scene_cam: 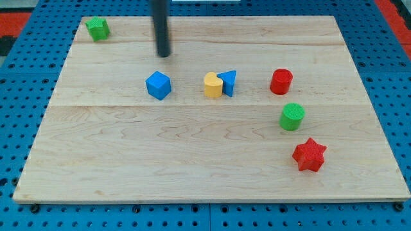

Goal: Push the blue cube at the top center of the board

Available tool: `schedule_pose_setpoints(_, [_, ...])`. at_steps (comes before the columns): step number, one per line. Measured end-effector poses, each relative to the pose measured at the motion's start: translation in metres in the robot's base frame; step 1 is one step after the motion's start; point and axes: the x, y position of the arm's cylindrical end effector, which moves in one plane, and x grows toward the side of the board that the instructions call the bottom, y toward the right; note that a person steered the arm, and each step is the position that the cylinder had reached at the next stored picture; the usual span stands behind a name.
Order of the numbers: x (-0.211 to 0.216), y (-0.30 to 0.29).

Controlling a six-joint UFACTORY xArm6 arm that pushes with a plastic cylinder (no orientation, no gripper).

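Pale wooden worktop (pixel 192 160): blue cube (pixel 158 85) lay left of centre, apart from my tip (pixel 164 54), which stood just above it toward the view's top. No pincer fitted, only the dark rod. Yellow heart-shaped block (pixel 212 85) touched blue triangular block (pixel 228 83) to the cube's right.

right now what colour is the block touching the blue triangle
Yellow: the yellow heart block sits against the blue triangle, seen in the camera view.

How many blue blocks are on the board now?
2. The blue cube sits left of centre, just below my tip. The blue triangle is at centre, touching the yellow heart. None seems hidden.
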Motion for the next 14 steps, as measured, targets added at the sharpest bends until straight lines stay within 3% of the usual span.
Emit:
schedule_pose_setpoints(1, [0.061, -0.030])
schedule_pose_setpoints(2, [0.084, 0.014])
schedule_pose_setpoints(4, [0.039, 0.080])
schedule_pose_setpoints(5, [0.038, 0.081])
schedule_pose_setpoints(7, [0.110, 0.077])
schedule_pose_setpoints(8, [0.081, 0.119])
schedule_pose_setpoints(9, [0.038, 0.125])
schedule_pose_setpoints(11, [0.029, 0.211])
schedule_pose_setpoints(14, [0.014, 0.100])
